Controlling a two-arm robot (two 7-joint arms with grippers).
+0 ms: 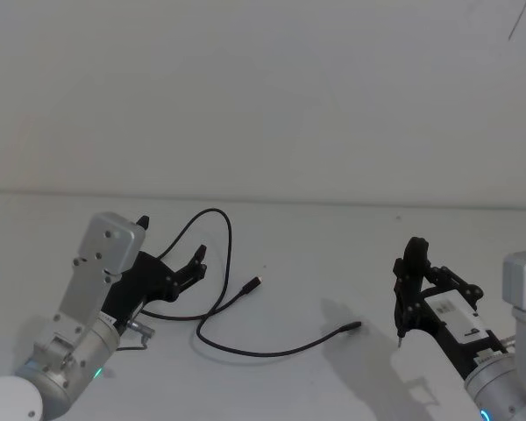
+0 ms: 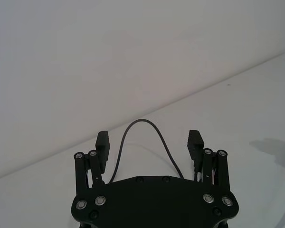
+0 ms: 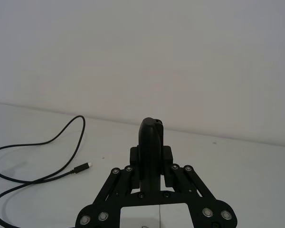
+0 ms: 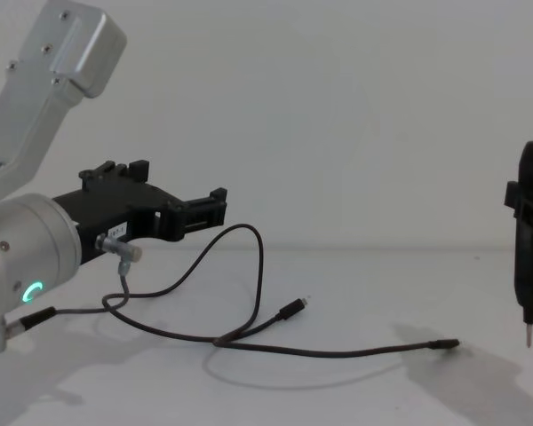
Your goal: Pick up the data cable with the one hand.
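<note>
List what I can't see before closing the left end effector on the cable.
Left wrist view: the cable passes under the open left end effector, whose palm hides the rest.
Head view: the plugs are too small to tell their type.
Chest view: the right edge cuts off the tool held by the right end effector.

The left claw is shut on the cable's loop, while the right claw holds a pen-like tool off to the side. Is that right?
Not quite. The left claw is open and grips nothing: the left wrist view shows it spread wide, with the cable loop loose beyond it. The right claw does hold the pen-like tool off to the side.
</note>
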